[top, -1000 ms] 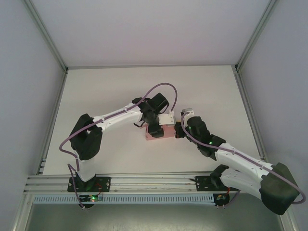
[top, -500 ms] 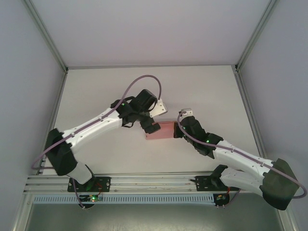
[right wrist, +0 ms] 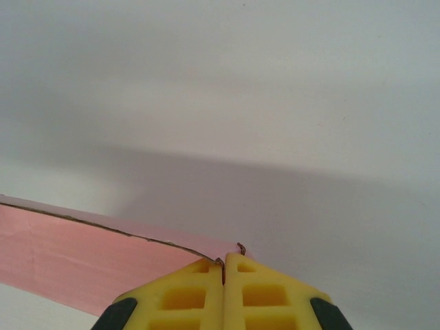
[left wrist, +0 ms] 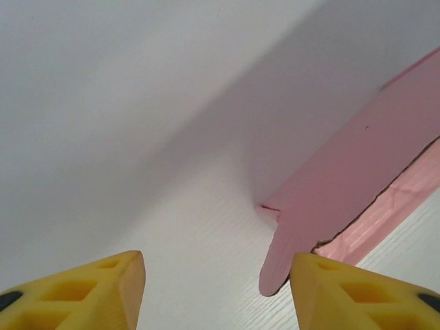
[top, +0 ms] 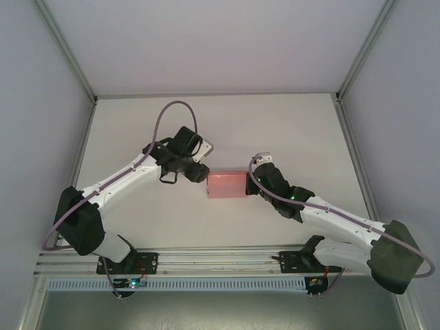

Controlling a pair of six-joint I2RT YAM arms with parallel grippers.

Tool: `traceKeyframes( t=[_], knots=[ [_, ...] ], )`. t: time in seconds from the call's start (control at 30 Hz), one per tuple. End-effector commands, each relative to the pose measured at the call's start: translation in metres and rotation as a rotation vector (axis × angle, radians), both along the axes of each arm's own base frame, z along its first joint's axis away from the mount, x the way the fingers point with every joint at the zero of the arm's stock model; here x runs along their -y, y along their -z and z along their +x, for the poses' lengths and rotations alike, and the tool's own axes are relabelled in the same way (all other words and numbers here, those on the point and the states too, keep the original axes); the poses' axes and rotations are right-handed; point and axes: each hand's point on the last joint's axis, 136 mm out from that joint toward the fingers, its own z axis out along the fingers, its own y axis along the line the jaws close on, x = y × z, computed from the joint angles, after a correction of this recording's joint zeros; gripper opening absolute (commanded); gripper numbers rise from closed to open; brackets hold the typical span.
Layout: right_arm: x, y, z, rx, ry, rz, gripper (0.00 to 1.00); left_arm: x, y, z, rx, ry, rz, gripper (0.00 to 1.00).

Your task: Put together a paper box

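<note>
The light-pink paper box (top: 226, 184) hangs above the white table (top: 137, 130) between my two grippers. My right gripper (top: 249, 185) is shut on the box's right edge; in the right wrist view the thin card edge is pinched between the yellow fingertips (right wrist: 199, 275) of that gripper (right wrist: 223, 269), and the pink wall (right wrist: 75, 251) runs off to the left. My left gripper (top: 199, 176) stands just left of the box, open. In the left wrist view the box (left wrist: 357, 165) shows a rounded tab (left wrist: 282, 251) lying just inside the right fingertip (left wrist: 344, 289) of this gripper (left wrist: 218, 289), apart from the left one.
Grey enclosure walls with metal corner posts (top: 69, 55) surround the table. An aluminium rail (top: 220, 260) with both arm bases runs along the near edge. Bare tabletop stretches behind the box and to both sides.
My left arm has swung back to the left, from over the box to beside it. The right gripper stays shut on the box's right edge.
</note>
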Motion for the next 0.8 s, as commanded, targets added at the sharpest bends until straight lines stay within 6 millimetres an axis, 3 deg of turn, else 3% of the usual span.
traceKeyframes(
  t=[0.0,0.33,0.6,0.77],
  knots=[
    [0.005,0.02,-0.012,-0.078,-0.013,-0.063,0.0,0.015,-0.005,-0.001,-0.053,0.022,-0.113,0.58],
    [0.003,0.023,-0.013,-0.099,-0.027,-0.078,0.0,0.018,-0.002,-0.015,-0.084,0.083,-0.139,0.66],
    [0.002,0.024,-0.014,-0.103,-0.033,-0.079,0.0,0.013,0.023,-0.009,-0.154,0.037,-0.064,0.47],
    [0.005,0.028,-0.015,-0.107,-0.037,-0.105,0.0,0.024,0.008,-0.007,-0.174,0.007,-0.135,0.32]
  ],
)
